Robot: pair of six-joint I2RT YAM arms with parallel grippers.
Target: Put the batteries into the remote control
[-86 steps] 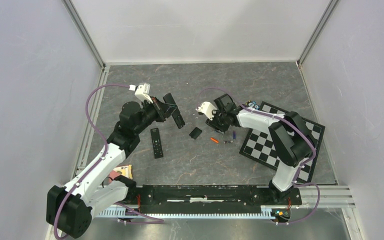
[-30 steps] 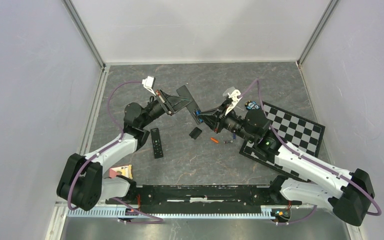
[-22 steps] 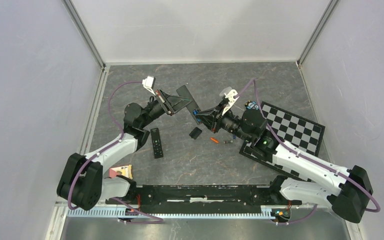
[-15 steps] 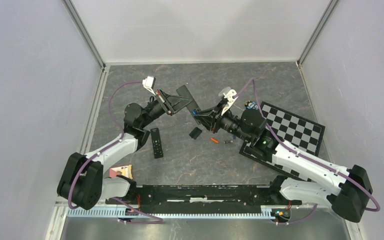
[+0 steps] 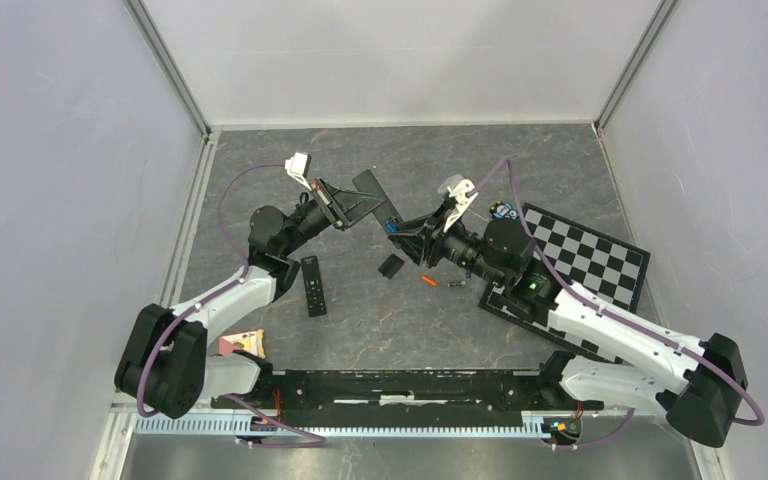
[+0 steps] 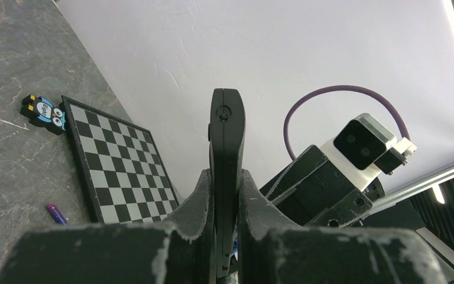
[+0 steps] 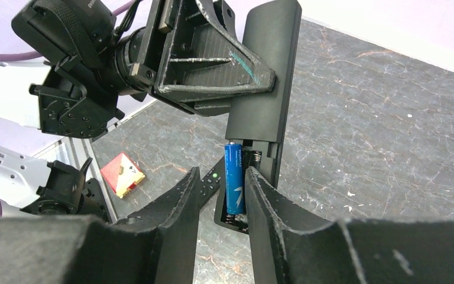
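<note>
Risk of dislodgement: blue battery [image 7: 234,177], lying in the open back of the remote [image 7: 266,77] that is clamped aloft by the left gripper [image 6: 226,177], can be flicked out if caught by the slightly parted right gripper [image 7: 221,174] flanking it.

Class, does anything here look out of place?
The lifted remote is open: a blue battery fills one slot, the next looks empty. A cover, an orange battery and a dark battery lie loose on the table.

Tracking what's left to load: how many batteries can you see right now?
4: blue battery in the compartment of the held remote; orange battery and dark silver battery on the table; purple battery beside the chessboard, hidden from the top view.
</note>
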